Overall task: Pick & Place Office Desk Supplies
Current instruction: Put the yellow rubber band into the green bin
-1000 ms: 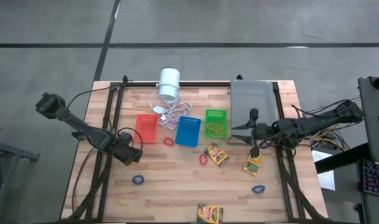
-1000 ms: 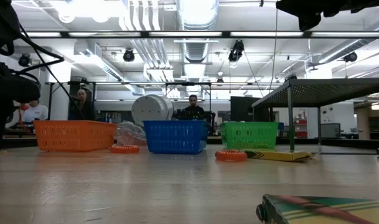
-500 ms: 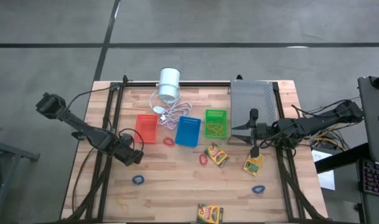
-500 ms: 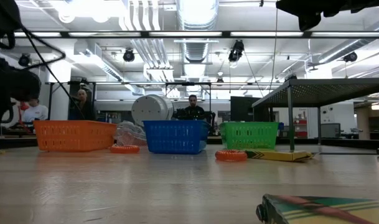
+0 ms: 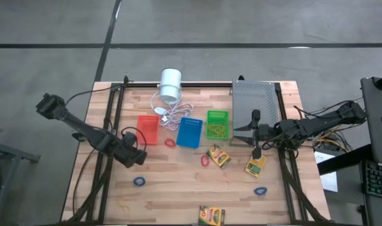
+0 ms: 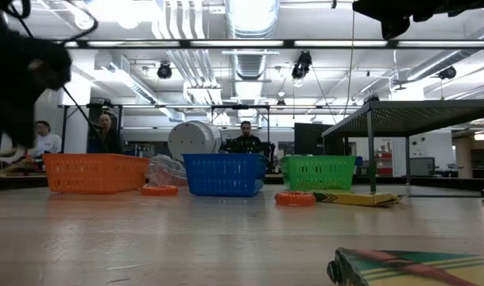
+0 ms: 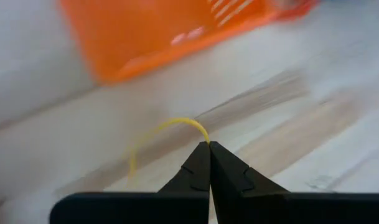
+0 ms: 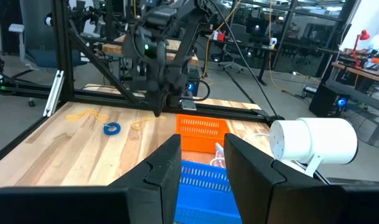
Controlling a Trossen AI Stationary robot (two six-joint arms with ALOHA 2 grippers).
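Closing over the last second, the left gripper (image 7: 209, 144) now pinches a yellow rubber band (image 7: 166, 133) — its loop arching away from the fingertips — while the right gripper (image 8: 203, 149) stays parted, empty.

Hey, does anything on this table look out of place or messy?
Yes. Crayon boxes lie askew, and rubber bands like the blue one are strewn over the table outside the baskets. The left hand pinches a yellow rubber band.
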